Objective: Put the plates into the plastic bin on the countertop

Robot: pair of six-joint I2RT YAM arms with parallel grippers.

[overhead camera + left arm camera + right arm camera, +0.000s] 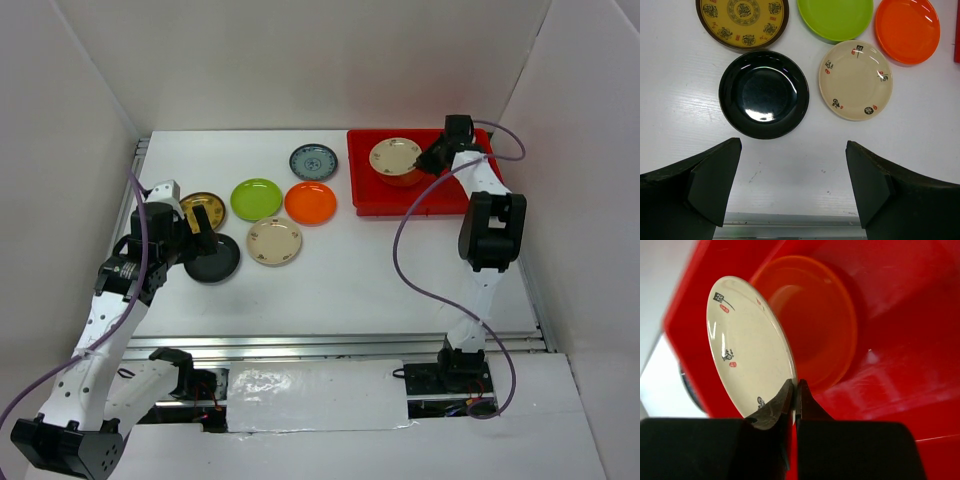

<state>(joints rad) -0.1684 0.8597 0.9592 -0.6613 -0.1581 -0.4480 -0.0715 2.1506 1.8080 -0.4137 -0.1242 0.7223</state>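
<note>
You count eight plates (256,198): six on the countertop (350,280), two at the bin (368,198). One orange plate (822,325) lies inside; the right gripper (796,390), clamped shut, pinches a cream plate (747,350) (tilted) above it. The left gripper (792,150) is spread wide, empty.

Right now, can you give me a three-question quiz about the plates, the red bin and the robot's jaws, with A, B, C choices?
1. How many plates lie on the table, outside the red bin?
A) three
B) eight
C) six

2. Where is the cream plate that the right jaws pinch?
A) flat on the table
B) over the red bin, above an orange plate
C) in the left jaws

3. How do the left jaws stand?
A) wide open, empty
B) shut on nothing
C) shut on a plate

Answers:
1 C: the top view shows six.
2 B: the right wrist view shows red bin and orange behind it.
3 A: there is a clear gap with nothing between them.
</note>
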